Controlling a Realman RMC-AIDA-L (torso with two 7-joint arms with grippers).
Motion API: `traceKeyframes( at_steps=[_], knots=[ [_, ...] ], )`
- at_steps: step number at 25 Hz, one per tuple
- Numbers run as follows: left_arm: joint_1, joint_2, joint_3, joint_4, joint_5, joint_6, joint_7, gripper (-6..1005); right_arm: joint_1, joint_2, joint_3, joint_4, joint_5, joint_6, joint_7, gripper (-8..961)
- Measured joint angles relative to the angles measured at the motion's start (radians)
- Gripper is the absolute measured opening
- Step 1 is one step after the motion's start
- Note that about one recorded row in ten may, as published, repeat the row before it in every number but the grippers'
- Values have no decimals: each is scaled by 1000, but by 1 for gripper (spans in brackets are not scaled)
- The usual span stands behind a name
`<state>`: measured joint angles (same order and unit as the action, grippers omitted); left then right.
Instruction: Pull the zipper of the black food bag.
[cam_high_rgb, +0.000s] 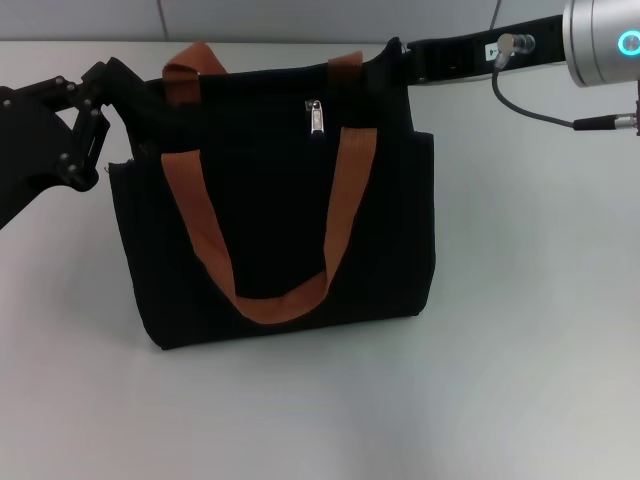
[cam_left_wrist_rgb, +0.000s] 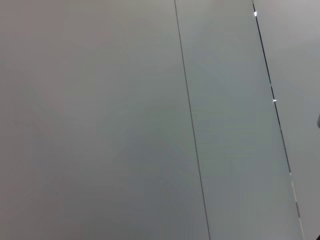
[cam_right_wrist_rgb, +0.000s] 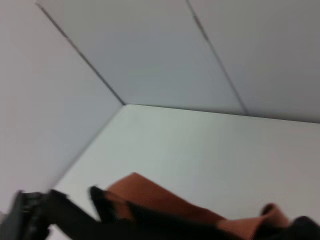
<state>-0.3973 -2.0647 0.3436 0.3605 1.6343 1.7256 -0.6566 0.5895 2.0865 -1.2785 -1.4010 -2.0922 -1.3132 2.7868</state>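
Note:
The black food bag sits mid-table in the head view, with two orange-brown strap handles. The silver zipper hangs at the middle of the bag's top edge, touched by neither gripper. My left gripper is at the bag's top left corner, shut on the fabric there. My right gripper is at the top right corner, opening to let go of the raised fabric. The right wrist view shows the bag's top, a strap and the left gripper farther off. The left wrist view shows only wall panels.
A white table spreads around the bag, with a grey wall behind it. A cable loops under the right arm.

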Motion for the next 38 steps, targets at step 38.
traceKeyframes(
  at_steps=[38],
  knots=[
    [-47,-4,8,-14,-7,74,-13,65,165,-3,-19,141,3,-60,-3,340]
  ],
)
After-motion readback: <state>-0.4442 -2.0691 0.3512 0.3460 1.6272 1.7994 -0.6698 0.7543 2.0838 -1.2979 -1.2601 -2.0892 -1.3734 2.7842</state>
